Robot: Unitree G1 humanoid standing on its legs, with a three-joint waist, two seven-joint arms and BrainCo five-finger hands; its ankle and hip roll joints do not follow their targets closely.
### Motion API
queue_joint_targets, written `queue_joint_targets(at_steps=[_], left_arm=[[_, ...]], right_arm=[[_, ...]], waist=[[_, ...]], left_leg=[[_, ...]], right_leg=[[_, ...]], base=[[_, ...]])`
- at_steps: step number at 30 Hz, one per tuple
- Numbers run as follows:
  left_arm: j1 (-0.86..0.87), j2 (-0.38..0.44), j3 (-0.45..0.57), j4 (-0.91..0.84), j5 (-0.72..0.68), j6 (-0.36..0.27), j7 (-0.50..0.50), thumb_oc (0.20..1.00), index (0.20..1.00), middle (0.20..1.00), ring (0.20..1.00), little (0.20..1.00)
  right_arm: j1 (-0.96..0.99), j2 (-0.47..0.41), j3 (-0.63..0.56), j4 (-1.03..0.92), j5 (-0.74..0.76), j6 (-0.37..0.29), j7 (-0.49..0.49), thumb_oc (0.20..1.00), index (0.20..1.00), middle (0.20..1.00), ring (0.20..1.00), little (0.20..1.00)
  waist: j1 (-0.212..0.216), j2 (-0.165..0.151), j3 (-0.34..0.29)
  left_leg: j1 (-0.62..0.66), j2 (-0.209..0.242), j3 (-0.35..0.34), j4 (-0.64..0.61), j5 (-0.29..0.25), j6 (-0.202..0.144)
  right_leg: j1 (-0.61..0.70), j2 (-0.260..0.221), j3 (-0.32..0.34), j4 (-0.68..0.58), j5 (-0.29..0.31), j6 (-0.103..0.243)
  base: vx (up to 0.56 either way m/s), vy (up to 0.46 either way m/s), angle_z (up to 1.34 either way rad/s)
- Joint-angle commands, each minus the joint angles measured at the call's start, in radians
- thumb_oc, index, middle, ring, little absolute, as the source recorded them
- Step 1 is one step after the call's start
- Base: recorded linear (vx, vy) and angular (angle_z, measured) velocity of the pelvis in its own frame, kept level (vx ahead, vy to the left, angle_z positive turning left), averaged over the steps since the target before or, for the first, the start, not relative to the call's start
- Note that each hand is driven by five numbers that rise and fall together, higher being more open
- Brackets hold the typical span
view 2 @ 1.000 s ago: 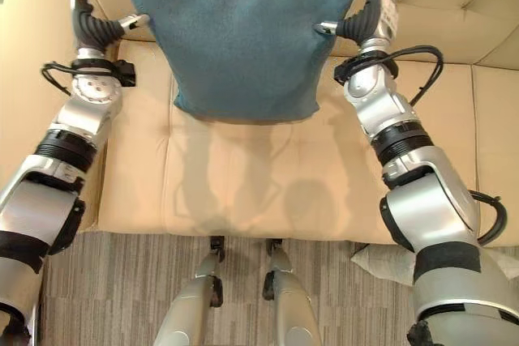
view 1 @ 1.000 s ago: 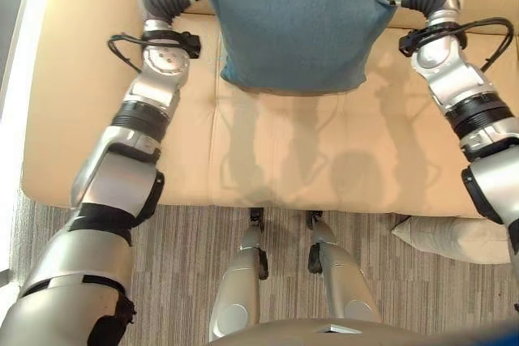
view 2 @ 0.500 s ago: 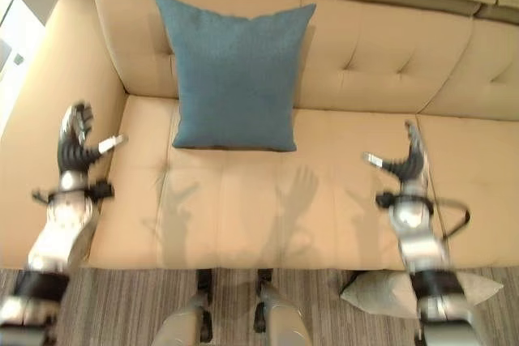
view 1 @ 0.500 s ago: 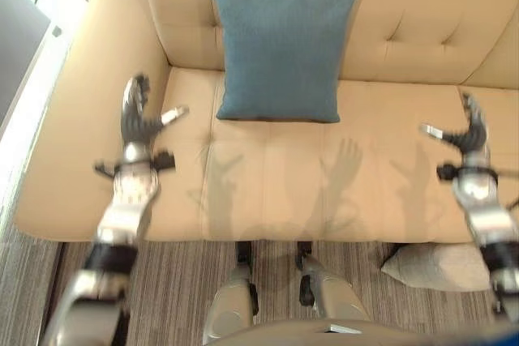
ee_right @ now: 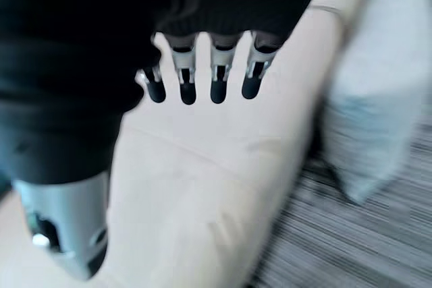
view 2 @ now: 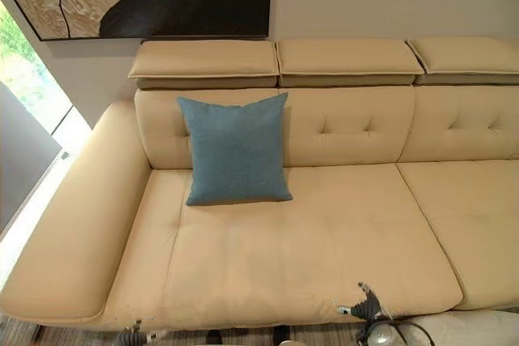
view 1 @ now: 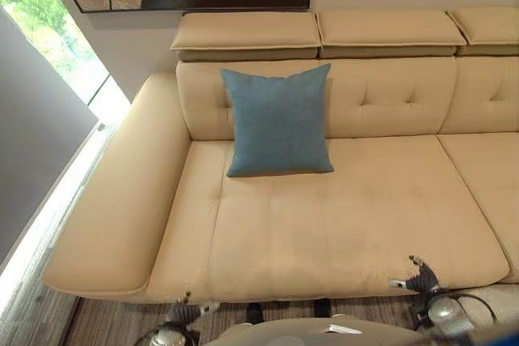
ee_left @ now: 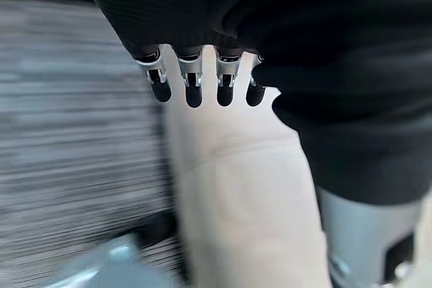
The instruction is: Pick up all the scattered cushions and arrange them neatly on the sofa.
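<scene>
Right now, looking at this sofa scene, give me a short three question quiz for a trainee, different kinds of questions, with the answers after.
1. True or false: the blue cushion lies flat on the floor.
2. Multiple choice: against what does the blue cushion lean? A) the armrest B) the sofa backrest C) the wall
3. Short answer: where is the pale cushion in the right wrist view, and is the right hand holding it?

Key
1. False: it stands upright on the seat.
2. B.
3. On the striped floor beside the sofa's front edge. No, the right hand's fingers are straight and hold nothing; the left hand is open too.
</scene>
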Motion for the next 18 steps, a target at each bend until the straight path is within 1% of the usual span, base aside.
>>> queue_joint_targets(at_steps=[1, 5, 7, 8, 9, 10, 12, 13, 14, 15, 16, 18], left_arm=[[-0.090, 0.045, 0.010, 0.017, 0.045, -0.010, 0.008, 1.000, 1.000, 1.000, 1.000, 1.000], [-0.103, 0.046, -0.003, 0.033, 0.048, -0.008, 0.008, 1.000, 1.000, 1.000, 1.000, 1.000], [-0.110, 0.049, -0.006, 0.032, 0.046, -0.005, 0.009, 1.000, 1.000, 1.000, 1.000, 1.000], [-0.118, 0.050, -0.010, 0.026, 0.044, -0.004, 0.012, 1.000, 1.000, 1.000, 1.000, 1.000], [-0.123, 0.048, -0.015, 0.024, 0.043, -0.002, 0.011, 1.000, 1.000, 1.000, 1.000, 1.000], [-0.129, 0.046, -0.019, 0.025, 0.041, -0.003, 0.009, 1.000, 1.000, 1.000, 1.000, 1.000], [-0.139, 0.034, -0.026, 0.035, 0.038, -0.006, 0.005, 1.000, 1.000, 1.000, 1.000, 1.000], [-0.141, 0.029, -0.027, 0.039, 0.033, -0.006, 0.004, 1.000, 1.000, 1.000, 1.000, 1.000], [-0.141, 0.029, -0.027, 0.039, 0.033, -0.007, 0.004, 1.000, 1.000, 1.000, 1.000, 1.000], [-0.145, 0.021, -0.029, 0.040, 0.019, -0.010, 0.003, 1.000, 1.000, 1.000, 1.000, 1.000], [-0.145, 0.020, -0.029, 0.040, 0.019, -0.010, 0.003, 1.000, 1.000, 1.000, 1.000, 1.000], [-0.148, 0.012, -0.035, 0.039, 0.011, -0.012, 0.002, 1.000, 1.000, 1.000, 1.000, 1.000]], right_arm=[[-0.056, 0.001, -0.005, 0.037, 0.015, -0.006, -0.018, 1.000, 1.000, 1.000, 1.000, 1.000], [-0.063, 0.013, 0.007, 0.087, 0.025, -0.002, -0.015, 1.000, 1.000, 1.000, 1.000, 1.000], [-0.065, 0.013, 0.006, 0.106, 0.035, 0.003, -0.013, 1.000, 1.000, 1.000, 1.000, 1.000], [-0.067, 0.011, 0.005, 0.112, 0.040, 0.004, -0.016, 1.000, 1.000, 1.000, 1.000, 1.000], [-0.070, 0.011, 0.010, 0.120, 0.040, 0.007, -0.016, 1.000, 1.000, 1.000, 1.000, 1.000], [-0.076, 0.010, 0.015, 0.134, 0.040, 0.008, -0.017, 1.000, 1.000, 1.000, 1.000, 1.000], [-0.092, 0.010, 0.021, 0.150, 0.039, 0.009, -0.014, 1.000, 1.000, 1.000, 1.000, 1.000], [-0.093, 0.011, 0.020, 0.152, 0.040, 0.008, -0.015, 1.000, 1.000, 1.000, 1.000, 1.000], [-0.093, 0.010, 0.020, 0.152, 0.040, 0.008, -0.015, 1.000, 1.000, 1.000, 1.000, 1.000], [-0.103, 0.010, 0.019, 0.158, 0.043, 0.013, -0.011, 1.000, 1.000, 1.000, 1.000, 1.000], [-0.103, 0.009, 0.019, 0.158, 0.043, 0.013, -0.011, 1.000, 1.000, 1.000, 1.000, 1.000], [-0.108, 0.009, 0.019, 0.158, 0.043, 0.017, -0.009, 1.000, 1.000, 1.000, 1.000, 1.000]], waist=[[-0.005, -0.022, 0.031], [-0.013, -0.025, 0.041], [-0.016, -0.031, 0.051], [-0.015, -0.037, 0.062], [-0.013, -0.042, 0.074], [-0.009, -0.048, 0.084], [-0.004, -0.062, 0.097], [-0.005, -0.065, 0.097], [-0.005, -0.063, 0.098], [-0.010, -0.061, 0.092], [-0.010, -0.060, 0.093], [-0.018, -0.047, 0.082]], left_leg=[[0.041, 0.004, 0.025, 0.011, -0.050, -0.045], [0.046, 0.016, 0.023, 0.012, -0.034, -0.051], [0.030, 0.022, 0.021, 0.057, -0.033, -0.054], [0.010, 0.027, 0.013, 0.102, -0.040, -0.055], [-0.006, 0.024, -0.005, 0.143, -0.057, -0.053], [-0.017, 0.013, -0.032, 0.181, -0.079, -0.051], [-0.020, -0.027, -0.098, 0.262, -0.152, -0.045], [-0.013, -0.039, -0.124, 0.281, -0.169, -0.043], [-0.014, -0.038, -0.125, 0.283, -0.172, -0.043], [0.006, -0.055, -0.174, 0.314, -0.187, -0.042], [0.007, -0.054, -0.173, 0.315, -0.189, -0.042], [0.039, -0.065, -0.214, 0.277, -0.212, -0.033]], right_leg=[[0.097, -0.005, -0.019, 0.019, -0.097, 0.065], [0.109, 0.010, -0.004, 0.013, -0.113, 0.053], [0.115, 0.014, 0.005, 0.012, -0.120, 0.045], [0.117, 0.013, 0.011, 0.012, -0.120, 0.041], [0.112, 0.011, 0.018, 0.016, -0.115, 0.036], [0.107, 0.007, 0.026, 0.022, -0.109, 0.034], [0.086, -0.008, 0.043, 0.033, -0.086, 0.032], [0.072, -0.013, 0.051, 0.038, -0.076, 0.033], [0.073, -0.012, 0.051, 0.039, -0.076, 0.033], [0.045, -0.011, 0.074, 0.037, -0.053, 0.037], [0.046, -0.010, 0.074, 0.037, -0.053, 0.037], [0.017, -0.006, 0.092, 0.036, -0.034, 0.044]], base=[[-0.08, -0.058, -0.09], [-0.12, -0.065, 0.00], [-0.17, -0.044, 0.01], [-0.19, -0.022, 0.02], [-0.22, -0.007, 0.03], [-0.23, 0.011, 0.06], [-0.23, 0.037, -0.04], [-0.14, 0.035, -0.10], [-0.18, 0.079, -0.21], [-0.11, 0.062, -0.45], [-0.15, 0.095, -0.58], [-0.13, 0.138, -0.65]])
